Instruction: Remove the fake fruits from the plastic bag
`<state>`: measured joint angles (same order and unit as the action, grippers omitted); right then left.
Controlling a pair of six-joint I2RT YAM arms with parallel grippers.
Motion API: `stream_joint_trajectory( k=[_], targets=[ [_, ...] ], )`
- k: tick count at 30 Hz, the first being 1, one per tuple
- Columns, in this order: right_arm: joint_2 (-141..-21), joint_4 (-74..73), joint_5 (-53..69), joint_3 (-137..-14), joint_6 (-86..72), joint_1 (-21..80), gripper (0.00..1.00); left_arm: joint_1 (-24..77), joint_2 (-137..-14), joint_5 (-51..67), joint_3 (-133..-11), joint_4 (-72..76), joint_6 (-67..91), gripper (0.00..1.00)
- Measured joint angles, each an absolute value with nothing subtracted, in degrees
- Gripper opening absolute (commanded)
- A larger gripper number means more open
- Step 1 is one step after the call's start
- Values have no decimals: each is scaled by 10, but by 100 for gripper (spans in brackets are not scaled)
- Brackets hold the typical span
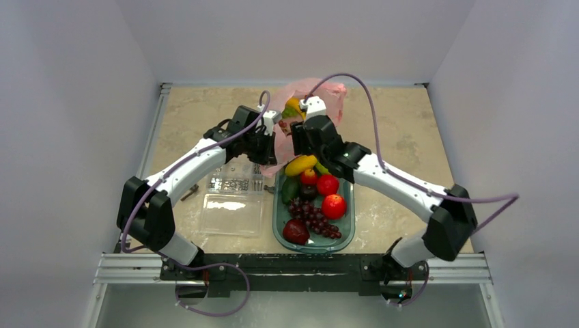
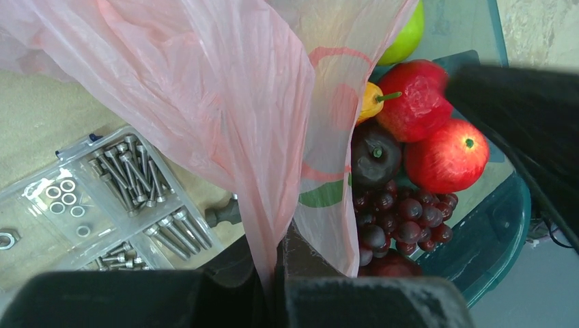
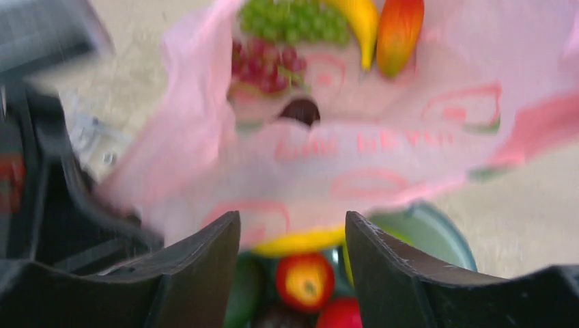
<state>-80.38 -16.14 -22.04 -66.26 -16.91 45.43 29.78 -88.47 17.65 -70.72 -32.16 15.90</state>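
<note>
Bag (image 1: pixel 322 94) is thin pink see-through film, crinkled, with red and green print. It is lifted off the surface (image 1: pixel 403 137) at the far end of the tray (image 1: pixel 347 236) and sags toward it. Left hand (image 2: pixel 278 273): fingers fully closed, a fold of bag film pinched between them, and the film stretches up and away from the pinch in taut pleats. Right hand (image 3: pixel 292 229): fingers well apart with nothing between them, facing the bag mouth; this view is blurred, so contact with the film cannot be told. Inside the bag, seen through the mouth: green grapes (image 3: pixel 293 20), banana (image 3: pixel 362 24) and orange-red mango (image 3: pixel 399 27) close together at the far end. Nearer the mouth are a reddish grape cluster (image 3: pixel 266 65) and a dark plum (image 3: pixel 302 109). All look glossy. The green tray lies below the bag edge, holding two red fruits (image 2: pixel 447 154), dark grapes (image 2: pixel 403 219), a dark round fruit (image 2: pixel 374 156), and yellow and green pieces. Clear screw box (image 2: pixel 102 198) sits left of the tray, under the hanging film.
</note>
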Motion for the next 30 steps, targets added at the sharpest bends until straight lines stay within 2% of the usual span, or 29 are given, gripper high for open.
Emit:
stream_joint_trajectory(
  k=[9, 18, 24, 30],
  targets=[
    [-1053, -24, -279, -821, -72, 411, 48, 300, -885, 173, -699, -322, 159, 0],
    [-1180, 23, -273, -890, -35, 350, 48, 301, -885, 173, -697, -308, 161, 0],
    [-1224, 39, -261, -922, -17, 320, 51, 301, -885, 173, -697, -308, 161, 0],
    [-1267, 51, -229, -962, 4, 294, 61, 301, -885, 174, -697, -305, 165, 0]
  ],
)
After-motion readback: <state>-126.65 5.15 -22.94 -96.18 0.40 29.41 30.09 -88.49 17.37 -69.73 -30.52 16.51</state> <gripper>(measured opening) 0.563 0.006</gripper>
